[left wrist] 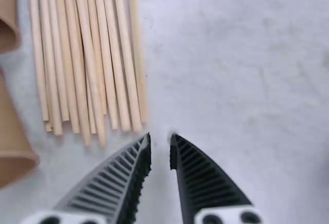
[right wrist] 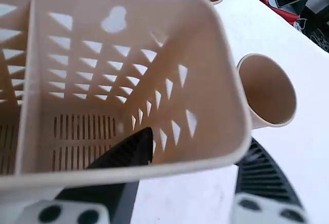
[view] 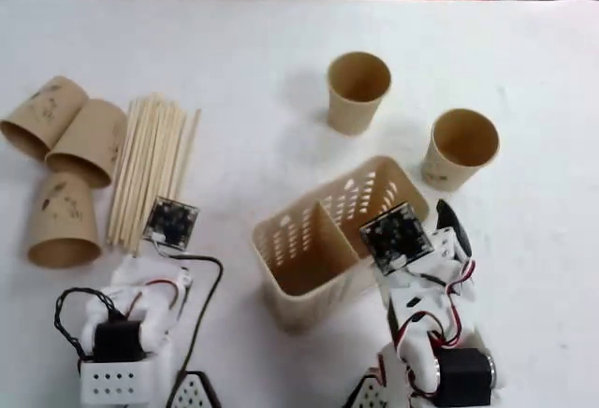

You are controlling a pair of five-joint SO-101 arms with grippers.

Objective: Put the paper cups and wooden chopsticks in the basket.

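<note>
A beige two-part basket (view: pixel 304 256) stands in the middle of the table. My right gripper (view: pixel 423 219) (right wrist: pixel 199 141) is open astride its end wall (right wrist: pixel 205 106), with one finger inside and one outside. Two paper cups (view: pixel 358 90) (view: pixel 460 149) stand upright beyond it; the nearer one (right wrist: pixel 267 91) is beside the outer finger. Three more cups (view: pixel 42 113) (view: pixel 89 141) (view: pixel 61 219) lie on their sides at the left, next to a bundle of wooden chopsticks (view: pixel 150 165) (left wrist: pixel 87 54). My left gripper (left wrist: pixel 160 141) hovers open and holding nothing, just short of the chopsticks' near ends.
The white table (view: pixel 234 62) runs back to a dark edge at the far side. A black cable (view: pixel 201 305) loops between the left arm's base and the basket. Bare table lies between the chopsticks and the basket.
</note>
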